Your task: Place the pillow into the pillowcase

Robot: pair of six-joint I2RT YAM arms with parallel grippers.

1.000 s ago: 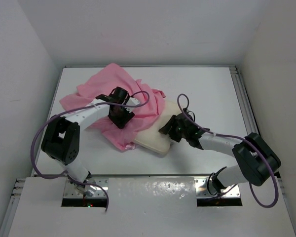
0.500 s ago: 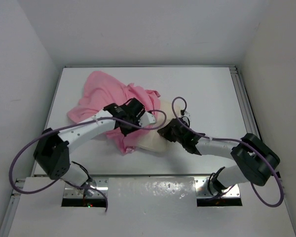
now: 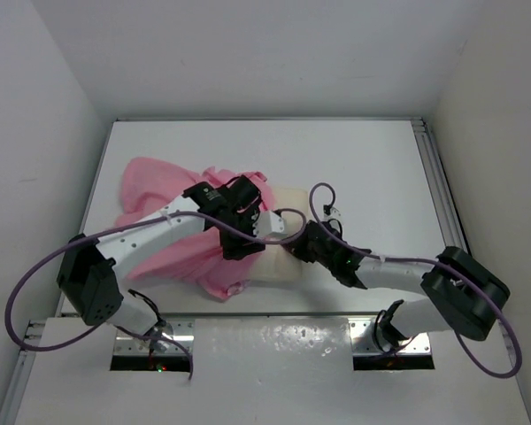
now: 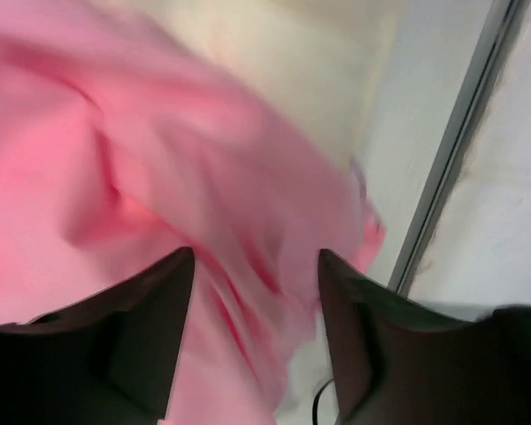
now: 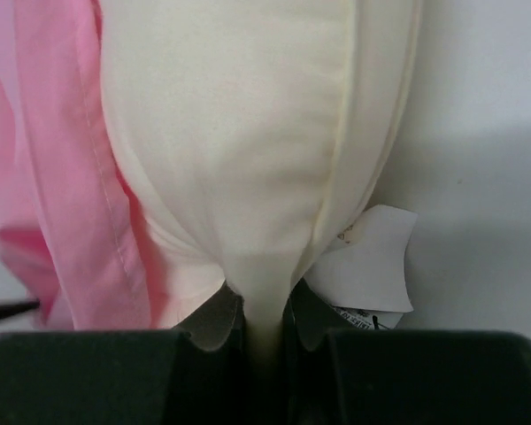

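The pillow (image 3: 281, 264) lies at the middle of the table (image 3: 372, 168). Its right end is squeezed between the shut fingers of the right claw (image 3: 294, 249), just beside the white tag (image 5: 367, 257). The pillowcase (image 3: 146, 190) spreads from the far left across the pillow's left side. The left claw (image 3: 242, 247) sits over that overlap, and its fingers (image 4: 150, 328) are spread apart over the pink cloth.

Compared with half a second ago, the left arm has swung further right. The cloth now lies lower and wider on the left, and more cream shows at the pillow's far end.

The left arm and the cloth hide the pillow's left part. The left wrist view is blurred, and the pillowcase's opening cannot be made out.
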